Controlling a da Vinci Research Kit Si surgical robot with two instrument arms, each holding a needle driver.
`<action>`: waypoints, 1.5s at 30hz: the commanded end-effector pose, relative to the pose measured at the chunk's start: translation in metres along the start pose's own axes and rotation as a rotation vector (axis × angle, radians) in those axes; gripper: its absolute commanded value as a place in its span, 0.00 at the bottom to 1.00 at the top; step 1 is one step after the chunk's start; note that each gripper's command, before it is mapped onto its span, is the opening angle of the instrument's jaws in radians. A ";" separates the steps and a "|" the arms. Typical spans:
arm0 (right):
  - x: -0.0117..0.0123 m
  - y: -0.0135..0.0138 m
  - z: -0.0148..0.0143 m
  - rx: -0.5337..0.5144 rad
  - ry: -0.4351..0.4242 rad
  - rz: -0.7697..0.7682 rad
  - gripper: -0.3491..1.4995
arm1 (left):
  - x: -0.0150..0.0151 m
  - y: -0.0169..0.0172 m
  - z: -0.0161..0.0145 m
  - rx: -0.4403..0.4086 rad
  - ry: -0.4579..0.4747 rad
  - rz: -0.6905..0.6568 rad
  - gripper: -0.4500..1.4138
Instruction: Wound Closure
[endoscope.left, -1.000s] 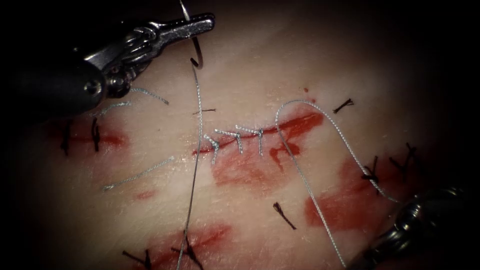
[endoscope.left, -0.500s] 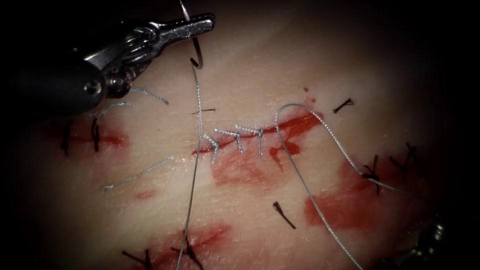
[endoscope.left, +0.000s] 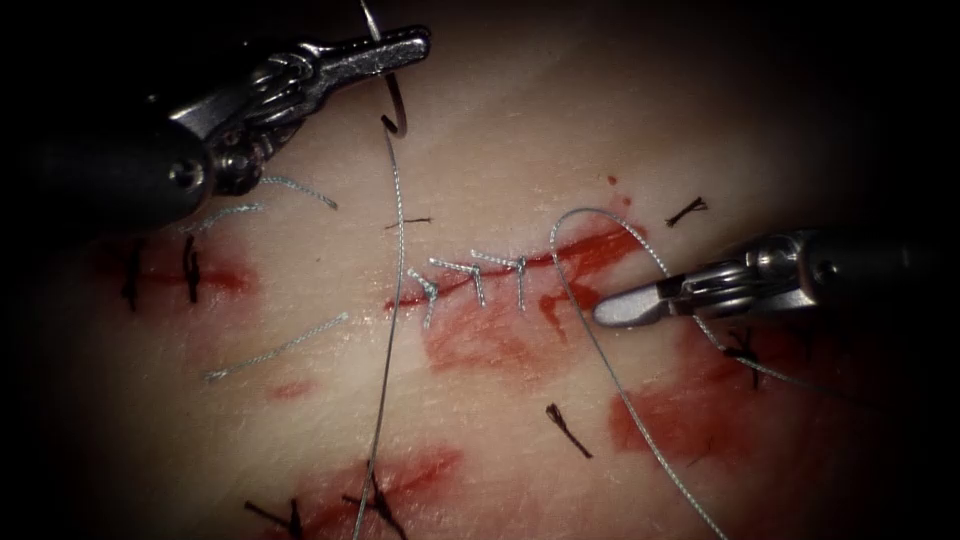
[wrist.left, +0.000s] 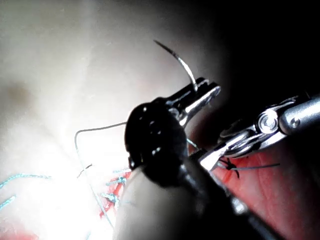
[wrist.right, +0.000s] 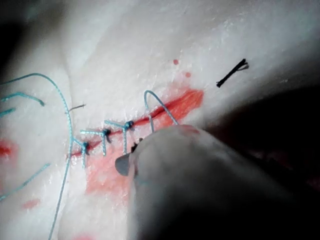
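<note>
The tissue (endoscope.left: 520, 120) fills the scene, its cut (endoscope.left: 520, 268) running left to right and rising a little toward the right, with three stitches (endoscope.left: 475, 278) across its left part and red fluid (endoscope.left: 480, 345) spread on the near side. The left tool (endoscope.left: 400, 45), far and left of the cut, has its jaws clamped on the needle (endoscope.left: 392, 95) near mid-curve. The needle stands roughly upright and clear of the tissue, one end pointing far, the curved end hooking near. From it the thread (endoscope.left: 392, 300) hangs down toward the near edge; another loop (endoscope.left: 600, 215) rises from the cut's right part. The right tool (endoscope.left: 615, 310), at the near right edge half a second ago, now lies level just right of the cut, tip pointing left beside that loop, jaws open and holding nothing.
</note>
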 end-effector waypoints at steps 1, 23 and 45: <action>-0.0004 -0.0001 0.0018 -0.007 0.027 0.003 0.69 | -0.0005 -0.0005 0.0003 0.000 0.000 0.000 0.00; -0.0004 0.0026 0.0045 -0.037 0.052 -0.122 0.00 | -0.0006 -0.0002 0.0005 -0.002 -0.004 0.000 0.00; -0.0148 0.0033 -0.0072 -0.012 -0.681 -0.267 0.00 | -0.0007 -0.0002 0.0006 -0.006 -0.006 -0.001 0.00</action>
